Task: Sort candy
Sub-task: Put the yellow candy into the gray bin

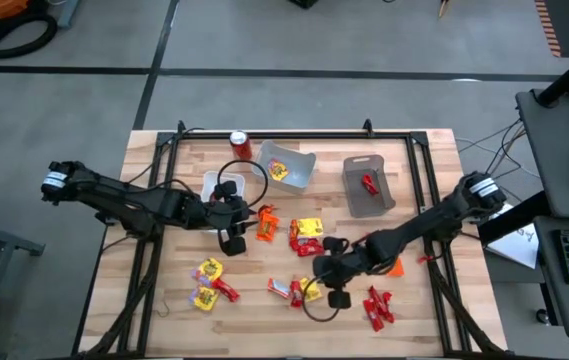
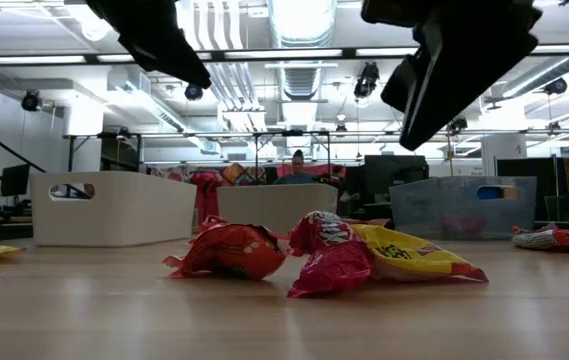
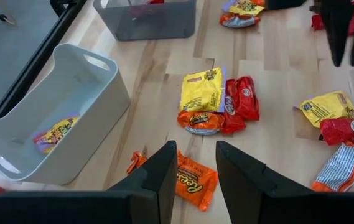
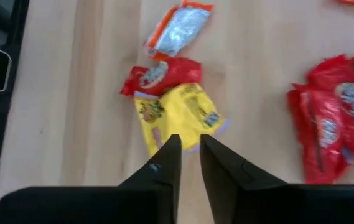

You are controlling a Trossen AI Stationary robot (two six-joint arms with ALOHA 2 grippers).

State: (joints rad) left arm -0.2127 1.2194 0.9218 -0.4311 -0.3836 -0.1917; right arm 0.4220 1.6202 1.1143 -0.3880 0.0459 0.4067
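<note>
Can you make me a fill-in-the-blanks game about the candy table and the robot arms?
1. The soda can standing at the table's far edge is ____.
2. The white bin holds one ____ candy packet.
3. The left gripper hovers over an ____ peanut butter cup packet.
4. The right gripper points at a ____ packet lying beside a red one.

Missing words: red; yellow; orange; yellow

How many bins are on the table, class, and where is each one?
3. A white bin sits by the left gripper; a tilted pale grey bin stands right of the red can; a dark grey bin is farthest right.
</note>
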